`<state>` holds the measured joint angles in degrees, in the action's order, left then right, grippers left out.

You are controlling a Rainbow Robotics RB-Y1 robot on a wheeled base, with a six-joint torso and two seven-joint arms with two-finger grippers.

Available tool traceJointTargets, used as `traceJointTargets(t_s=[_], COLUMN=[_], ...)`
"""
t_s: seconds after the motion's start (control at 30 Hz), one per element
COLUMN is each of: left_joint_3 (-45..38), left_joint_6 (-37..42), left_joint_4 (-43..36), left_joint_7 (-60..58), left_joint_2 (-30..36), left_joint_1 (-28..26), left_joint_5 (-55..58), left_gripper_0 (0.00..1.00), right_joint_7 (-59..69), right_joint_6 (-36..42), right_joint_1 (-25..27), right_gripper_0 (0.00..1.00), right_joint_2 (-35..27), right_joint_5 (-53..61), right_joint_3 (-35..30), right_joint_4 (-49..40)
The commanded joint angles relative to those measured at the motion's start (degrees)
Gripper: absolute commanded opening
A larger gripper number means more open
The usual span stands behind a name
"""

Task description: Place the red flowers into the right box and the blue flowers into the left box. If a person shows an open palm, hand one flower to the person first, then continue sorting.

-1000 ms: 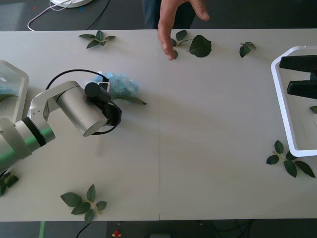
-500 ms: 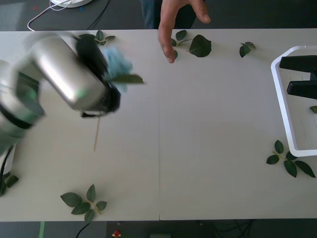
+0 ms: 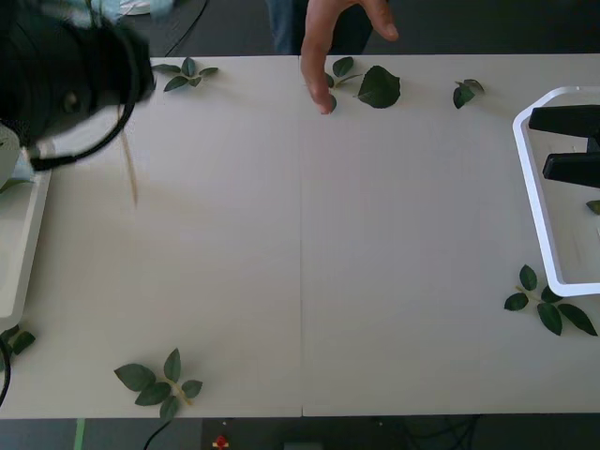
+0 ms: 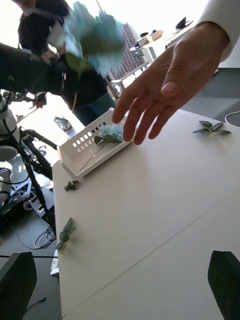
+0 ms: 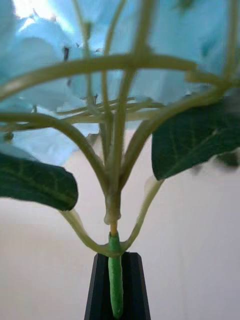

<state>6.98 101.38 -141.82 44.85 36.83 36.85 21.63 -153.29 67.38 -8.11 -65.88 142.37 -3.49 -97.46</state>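
My left gripper (image 5: 116, 287) is shut on the green stem of a blue flower (image 5: 50, 100), whose pale blue petals and dark leaves fan out close to the camera. From the front, my left arm (image 3: 66, 75) is raised at the far left, with the blue flower (image 3: 122, 7) at its top and the thin stem (image 3: 127, 159) hanging below. A person's hand (image 3: 328, 42) reaches over the table's far edge, palm open (image 4: 165, 90). My right gripper (image 3: 562, 142) hangs open over the right box (image 3: 525, 187). The left box (image 4: 95, 145) holds another blue flower (image 4: 112, 132). Red flowers are out of view.
Loose green leaf sprigs lie on the white table: at the far edge (image 3: 375, 86), far left (image 3: 183, 73), far right (image 3: 466, 92), front left (image 3: 157, 380) and beside the right box (image 3: 548, 305). The left box (image 3: 19, 244) sits at the left edge.
My left arm has lifted the blue flower off the table and swung it up and towards the far left. The person's hand and my right arm have stayed put.
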Motion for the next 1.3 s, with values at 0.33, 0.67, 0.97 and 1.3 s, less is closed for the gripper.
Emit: traceJointTargets(t_s=[0.33,0.67,0.97,1.3], left_joint_3=[2.25,2.16,2.87,3.31], left_joint_6=[-48.29,-65.26,-80.90,-87.93], left_joint_4=[24.13,45.05,59.64,69.31], left_joint_7=[7.53,18.96,21.51,22.47], left_joint_2=[-2.99,-6.33,-6.86,-7.65], left_joint_1=[4.55,11.32,16.77,21.69], left_joint_5=[-8.27,-10.64,-11.96,-13.28], left_gripper_0=[0.00,0.00,0.00,0.00], right_joint_7=[-1.71,-1.71,-1.71,-1.71], right_joint_6=[0.29,0.29,0.29,0.29], right_joint_1=[0.55,0.55,0.55,0.55], right_gripper_0=[1.00,1.00,1.00,1.00], right_joint_2=[-2.85,-2.85,-2.85,-2.85], right_joint_5=[-0.16,-0.16,-0.16,-0.16], right_joint_3=[-0.99,-0.99,-0.99,-0.99], right_joint_4=[-0.89,-0.89,-0.89,-0.89])
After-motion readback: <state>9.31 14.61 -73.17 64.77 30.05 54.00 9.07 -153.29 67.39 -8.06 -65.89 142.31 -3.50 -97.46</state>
